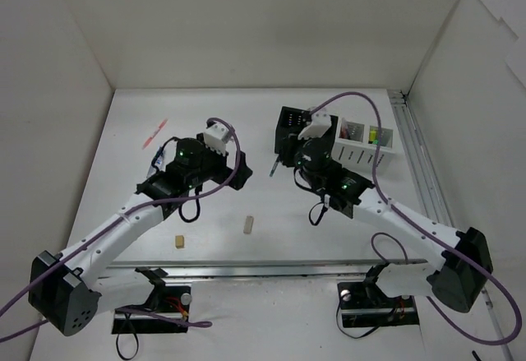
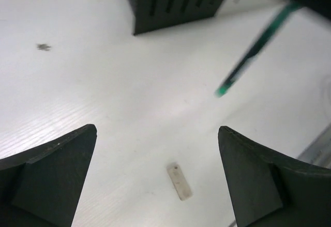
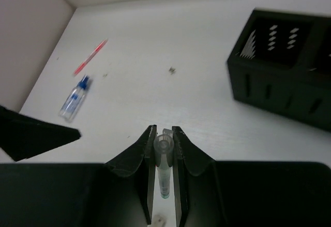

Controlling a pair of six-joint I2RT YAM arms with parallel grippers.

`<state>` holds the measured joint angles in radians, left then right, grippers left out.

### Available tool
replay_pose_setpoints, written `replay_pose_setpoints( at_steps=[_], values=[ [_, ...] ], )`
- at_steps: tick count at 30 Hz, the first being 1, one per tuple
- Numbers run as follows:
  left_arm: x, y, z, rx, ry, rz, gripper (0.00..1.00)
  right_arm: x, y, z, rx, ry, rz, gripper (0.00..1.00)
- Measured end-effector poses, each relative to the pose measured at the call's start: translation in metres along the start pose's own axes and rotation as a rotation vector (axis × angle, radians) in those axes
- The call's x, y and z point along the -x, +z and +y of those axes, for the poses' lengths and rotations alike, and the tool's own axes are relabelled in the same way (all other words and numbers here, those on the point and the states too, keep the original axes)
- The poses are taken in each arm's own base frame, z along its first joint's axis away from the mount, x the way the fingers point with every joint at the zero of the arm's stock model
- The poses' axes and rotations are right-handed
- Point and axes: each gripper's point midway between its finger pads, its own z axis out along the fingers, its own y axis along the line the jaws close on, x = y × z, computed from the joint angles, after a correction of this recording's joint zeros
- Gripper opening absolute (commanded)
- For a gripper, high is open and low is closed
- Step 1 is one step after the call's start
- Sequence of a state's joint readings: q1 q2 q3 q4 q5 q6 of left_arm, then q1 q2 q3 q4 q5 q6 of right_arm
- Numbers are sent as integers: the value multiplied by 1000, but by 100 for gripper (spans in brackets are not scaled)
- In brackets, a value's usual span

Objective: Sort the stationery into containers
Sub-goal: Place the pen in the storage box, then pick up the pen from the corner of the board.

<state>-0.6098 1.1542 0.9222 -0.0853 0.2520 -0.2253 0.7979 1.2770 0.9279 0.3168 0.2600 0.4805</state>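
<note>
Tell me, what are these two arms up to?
They're mid-way through a tidy-up. The right gripper is clamped on a thin dark-green pen, holding it beside the black perforated box. The left gripper hangs open above bare table, beyond a beige eraser. A pink pen and a clear blue-capped bottle lie loose at the far left.

Two pens, erasers, boxes; one bottle

White table; tiny dark speck on it; metal rail along right edge.
</note>
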Motion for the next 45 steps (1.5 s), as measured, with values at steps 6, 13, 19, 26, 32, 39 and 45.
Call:
replay_pose_setpoints(
  at_steps=[6, 13, 19, 26, 32, 39, 45],
  values=[
    [25, -22, 81, 247, -145, -49, 100, 110, -29, -82, -305, -102, -263, 0],
    [24, -55, 197, 538, -410, -44, 99, 158, -32, -187, -593, -224, -314, 0],
    [6, -57, 252, 611, -488, 0, 99, 153, 5, -249, -662, -287, -235, 0],
    [33, -54, 303, 584, -380, -2, 100, 115, 49, -295, -632, -320, -123, 2],
    [65, -44, 344, 562, -199, 24, 100, 83, 67, -309, -606, -289, -52, 82],
    [50, -18, 417, 484, -184, 105, 99, 88, 66, -288, -516, -247, -61, 98],
    [-23, 9, 448, 412, -257, 261, 99, 116, 40, -250, -442, -251, -100, 98]
  ],
)
